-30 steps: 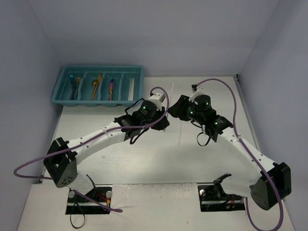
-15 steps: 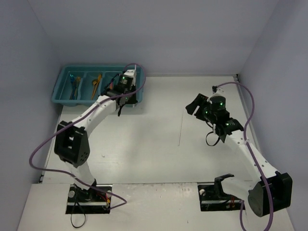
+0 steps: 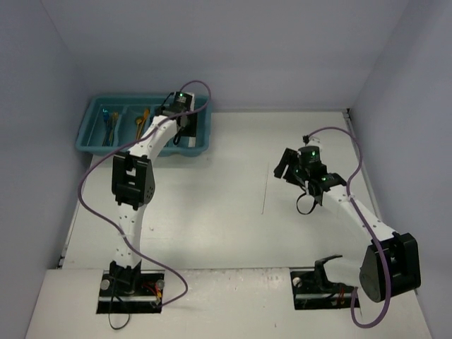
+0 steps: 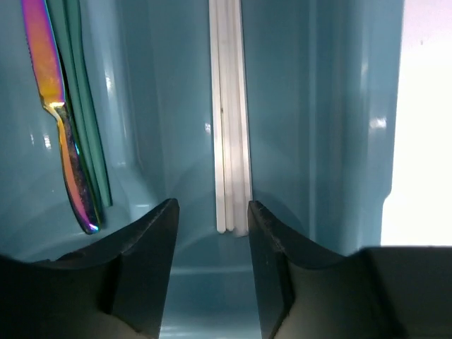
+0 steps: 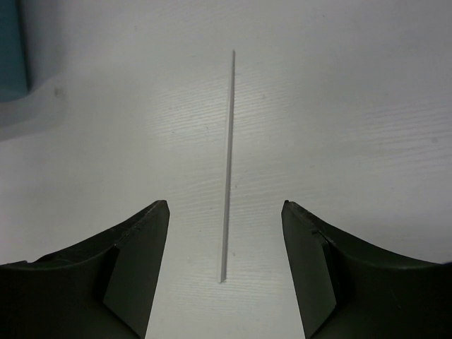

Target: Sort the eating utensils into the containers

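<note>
Matte white table (image 5: 353,106), glossy teal tray (image 4: 339,141) holding pale sticks (image 4: 229,106), left fingers (image 4: 148,261) apart, right fingers (image 5: 134,261) apart over thin stick (image 5: 227,176)

Top view: even, soft overhead light, table (image 3: 233,233) bright but not clipped, only a faint shadow along the near side of the tray (image 3: 134,152), and everything is sharp. Left wrist: glare streaks on the glossy tray walls, rainbow sheen on the knife (image 4: 53,92), table strip at right blown out to white, left fingers (image 4: 145,268) dark and a bit soft. Right wrist: flat bright light, table grain and stick (image 5: 228,162) in focus, right fingers (image 5: 134,265) near-black and blurred, dim shading far left by the tray corner.
</note>
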Motion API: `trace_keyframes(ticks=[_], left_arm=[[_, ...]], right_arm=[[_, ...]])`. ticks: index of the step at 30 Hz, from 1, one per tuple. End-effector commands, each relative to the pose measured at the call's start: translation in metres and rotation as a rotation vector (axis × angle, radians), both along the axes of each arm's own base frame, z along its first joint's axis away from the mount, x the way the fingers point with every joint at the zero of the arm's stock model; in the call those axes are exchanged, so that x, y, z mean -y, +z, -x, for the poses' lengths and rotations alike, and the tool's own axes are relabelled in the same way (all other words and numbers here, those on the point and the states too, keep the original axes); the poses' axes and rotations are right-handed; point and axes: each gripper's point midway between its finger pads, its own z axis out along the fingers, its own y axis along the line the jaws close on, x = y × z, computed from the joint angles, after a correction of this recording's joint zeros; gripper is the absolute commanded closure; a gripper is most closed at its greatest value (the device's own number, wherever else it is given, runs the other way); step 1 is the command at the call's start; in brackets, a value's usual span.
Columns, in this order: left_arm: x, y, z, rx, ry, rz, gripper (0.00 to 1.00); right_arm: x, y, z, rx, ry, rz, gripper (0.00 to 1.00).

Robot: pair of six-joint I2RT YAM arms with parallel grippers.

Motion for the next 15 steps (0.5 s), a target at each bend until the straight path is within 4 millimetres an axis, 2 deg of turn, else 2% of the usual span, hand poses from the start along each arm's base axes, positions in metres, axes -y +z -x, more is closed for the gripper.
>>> trace_keyframes(ticks=[1,4,5,6,9,10,13,15], left_arm=[[-0.002,0.094,0.006,0.168,-0.010,0.015,0.52],[-0.002,0.114,0.024,0.190,-0.013,0.020,0.43],[-0.002,0.129,0.033,0.215,-0.015,0.025,0.39],[-0.002,0.143,0.042,0.238,-0.016,0.030,0.37],[-0.011,0.166,0.075,0.271,0.004,0.049,0.31],[-0.014,0.160,0.086,0.253,0.007,0.046,0.30],[-0.024,0.176,0.121,0.291,0.022,0.075,0.26],[-0.032,0.174,0.146,0.295,0.026,0.082,0.24]], right_arm=[[0.006,-0.004,-0.020,0.014,-0.041,0.066,0.38],[0.007,-0.021,-0.027,-0.028,-0.051,0.118,0.38],[0.008,-0.025,-0.027,-0.044,-0.056,0.142,0.38],[0.008,-0.030,-0.027,-0.062,-0.055,0.167,0.38],[0.003,-0.038,-0.034,-0.086,-0.052,0.230,0.39],[0.000,-0.043,-0.034,-0.097,-0.041,0.249,0.38],[-0.010,-0.057,-0.037,-0.135,-0.016,0.288,0.39],[-0.014,-0.067,-0.039,-0.159,-0.011,0.314,0.40]])
